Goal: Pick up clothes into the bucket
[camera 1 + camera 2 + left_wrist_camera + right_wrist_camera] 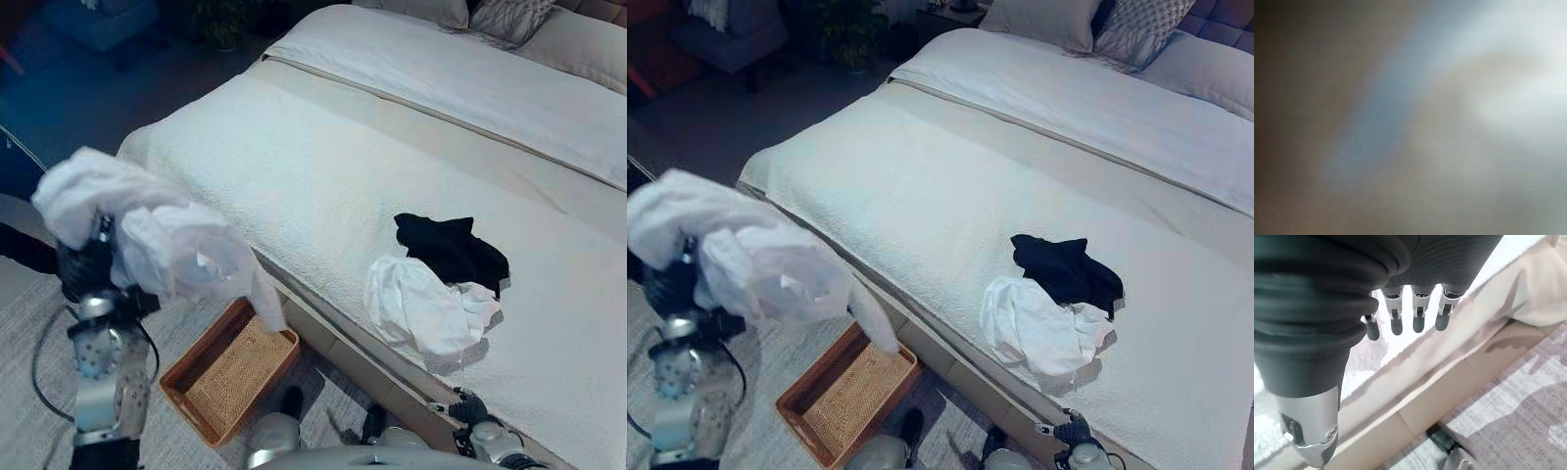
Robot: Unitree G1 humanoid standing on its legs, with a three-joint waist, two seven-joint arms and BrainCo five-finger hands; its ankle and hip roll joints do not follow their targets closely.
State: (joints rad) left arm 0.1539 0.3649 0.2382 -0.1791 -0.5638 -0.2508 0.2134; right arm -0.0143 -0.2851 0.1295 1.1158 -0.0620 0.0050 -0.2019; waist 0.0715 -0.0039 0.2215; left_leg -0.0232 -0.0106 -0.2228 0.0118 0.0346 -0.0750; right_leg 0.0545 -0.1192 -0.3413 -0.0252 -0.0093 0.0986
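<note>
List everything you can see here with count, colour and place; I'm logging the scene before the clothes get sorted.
White garment: one, white, bunched up in the left hand, raised above the floor beside the bed.
White garment on the bed: one, white, crumpled near the bed's near edge.
Black garment: one, black, on the bed, touching the white one's far side.
Basket: one, brown woven, on the rug by the bed's side, nothing in it.
Bed: one, white cover with a beige band.
Pillows: at least two, pale, at the bed's head.
Rug: one, grey patterned, on the floor.
Left hand: closed on the raised white garment.
Right hand: fingers relaxed, hanging over the bed's edge, holding nothing.
</note>
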